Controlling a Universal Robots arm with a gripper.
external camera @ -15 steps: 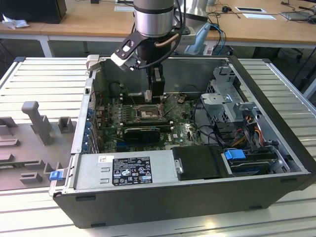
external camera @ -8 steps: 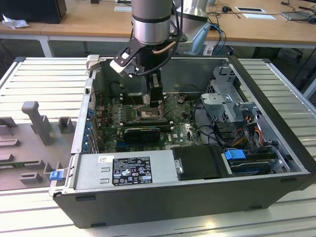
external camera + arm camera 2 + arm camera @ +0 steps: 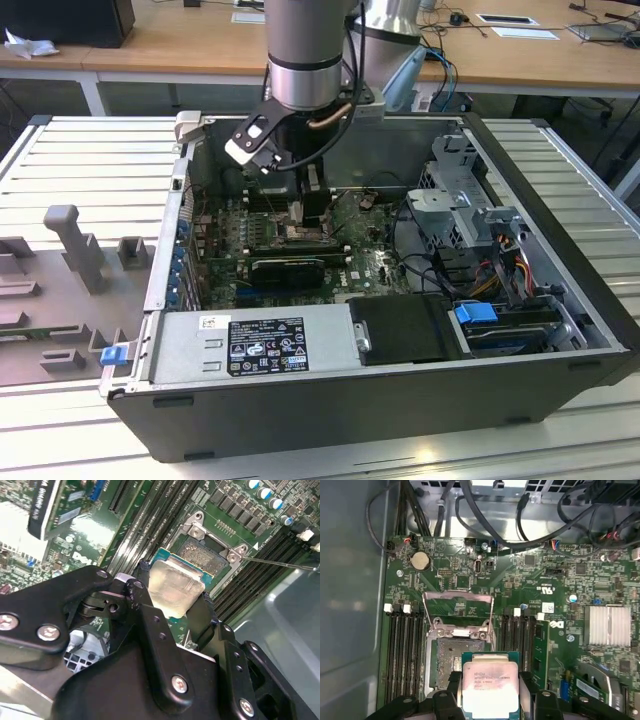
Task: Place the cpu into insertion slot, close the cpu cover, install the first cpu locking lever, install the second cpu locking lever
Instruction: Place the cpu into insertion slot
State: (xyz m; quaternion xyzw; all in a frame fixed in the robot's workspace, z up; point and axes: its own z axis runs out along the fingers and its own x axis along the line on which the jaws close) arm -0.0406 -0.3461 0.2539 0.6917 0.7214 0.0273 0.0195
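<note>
A silver-grey, teal-edged cpu (image 3: 490, 685) is clasped by the black gripper (image 3: 172, 605); a green motherboard (image 3: 470, 580) is seen beyond it.

The cpu (image 3: 490, 687), a flat square chip with a pale silver top, is held over the three o'clock edge (exterior view) of the bare, metal-rimmed insertion slot (image 3: 454, 662), whose thin cpu cover (image 3: 457, 596) is swung open towards three o'clock.

Arm (image 3: 305, 45) vertical, fingers (image 3: 200, 617) clamped.
</note>
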